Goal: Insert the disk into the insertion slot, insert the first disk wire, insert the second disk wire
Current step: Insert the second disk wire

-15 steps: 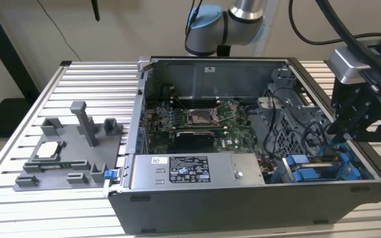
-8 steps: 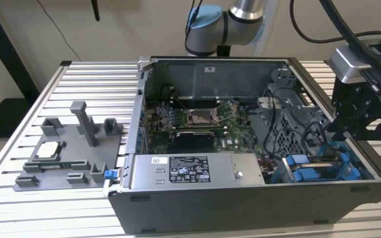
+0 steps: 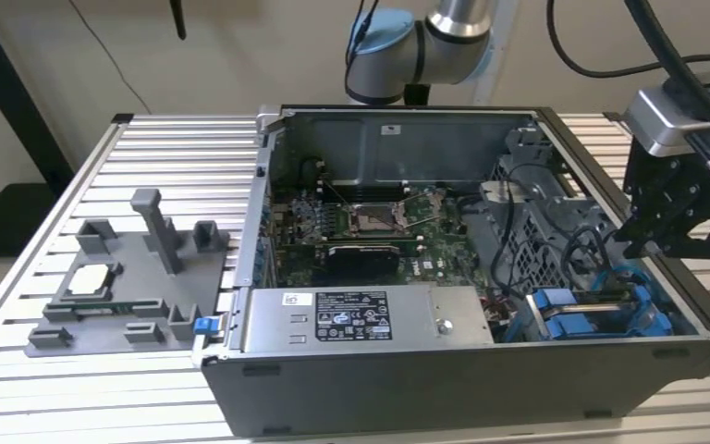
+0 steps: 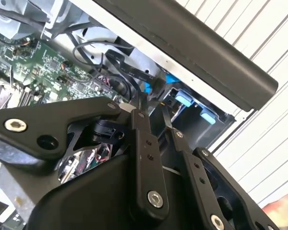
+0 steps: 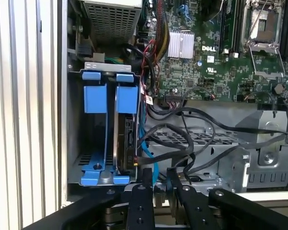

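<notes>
A joint of the robot arm (image 3: 410,46), grey with a pale blue cap, sits at the top centre of the exterior view. At that view's right, the black gripper (image 3: 642,242) hangs below a silver wrist block (image 3: 669,120), pointing downward.

An open computer case (image 3: 454,388) lies on its side on a slatted aluminium table (image 3: 34,370). Inside it, a green motherboard (image 3: 330,217) carries an empty CPU socket (image 3: 373,219) near its middle. A grey power supply (image 3: 368,319) with a white-and-black sticker sits along the case's near wall. In the first wrist view, a ribbed silver heatsink (image 5: 181,45) stands on the board and black cables (image 5: 201,129) loop over a perforated metal cage. At the exterior view's left, a grey fixture (image 3: 121,277) with an upright post (image 3: 152,227) holds a processor chip (image 3: 90,277).
</notes>
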You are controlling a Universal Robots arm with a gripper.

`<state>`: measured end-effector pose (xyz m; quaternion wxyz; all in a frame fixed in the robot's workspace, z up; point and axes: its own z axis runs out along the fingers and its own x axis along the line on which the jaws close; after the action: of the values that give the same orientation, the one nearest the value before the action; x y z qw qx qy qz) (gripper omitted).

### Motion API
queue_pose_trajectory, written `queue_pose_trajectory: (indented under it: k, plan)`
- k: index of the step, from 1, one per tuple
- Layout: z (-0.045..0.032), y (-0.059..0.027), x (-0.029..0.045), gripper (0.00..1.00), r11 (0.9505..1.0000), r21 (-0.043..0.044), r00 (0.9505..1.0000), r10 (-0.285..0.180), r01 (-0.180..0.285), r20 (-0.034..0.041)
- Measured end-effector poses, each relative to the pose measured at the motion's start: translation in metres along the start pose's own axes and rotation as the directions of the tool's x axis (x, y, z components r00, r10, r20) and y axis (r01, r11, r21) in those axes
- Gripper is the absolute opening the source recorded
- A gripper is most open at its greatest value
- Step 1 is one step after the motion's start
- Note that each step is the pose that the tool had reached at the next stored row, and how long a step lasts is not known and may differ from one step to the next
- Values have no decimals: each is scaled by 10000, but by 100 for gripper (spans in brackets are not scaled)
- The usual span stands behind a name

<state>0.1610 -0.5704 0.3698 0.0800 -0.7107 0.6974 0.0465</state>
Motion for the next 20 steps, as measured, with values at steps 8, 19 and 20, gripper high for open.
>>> queue_pose_trajectory:
  k: [8,19,20]
  plan:
    - [13,-144,4,100,9998,-30,9997,-183,184,149]
    - [72,-205,21,100,9996,-41,9995,-270,271,166]
    - [74,-205,21,100,9996,-41,9995,-271,271,166]
